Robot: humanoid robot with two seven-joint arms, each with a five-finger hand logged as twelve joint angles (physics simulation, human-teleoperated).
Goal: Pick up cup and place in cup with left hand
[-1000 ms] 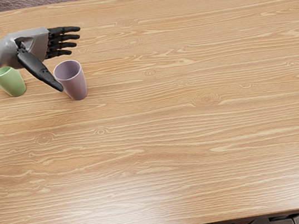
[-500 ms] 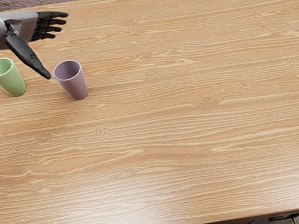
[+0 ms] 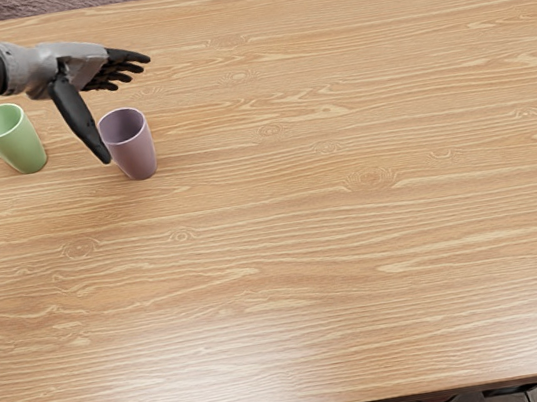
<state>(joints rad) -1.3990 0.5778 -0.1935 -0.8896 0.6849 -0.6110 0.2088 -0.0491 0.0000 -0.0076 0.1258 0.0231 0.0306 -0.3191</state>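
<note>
My left hand [image 3: 119, 110] comes in at the upper left with its fingers extended and its thumb spread away from them, holding nothing. The thumb overlaps the left rim of the purple cup [image 3: 136, 156] in the view; whether they touch, I cannot tell. That cup stands upright on the table, its inside visible and empty. Farther left, below the wrist and forearm, the green cup [image 3: 18, 145] also stands upright and empty, apart from the purple one.
The wooden table [image 3: 355, 239] fills most of the view, its far edge near the top below a rough wall and its near edge along the bottom.
The left hand first drew up and to the left, uncovering the green cup, then came back right and down, its wrist turning. Both cups have stayed in place.
</note>
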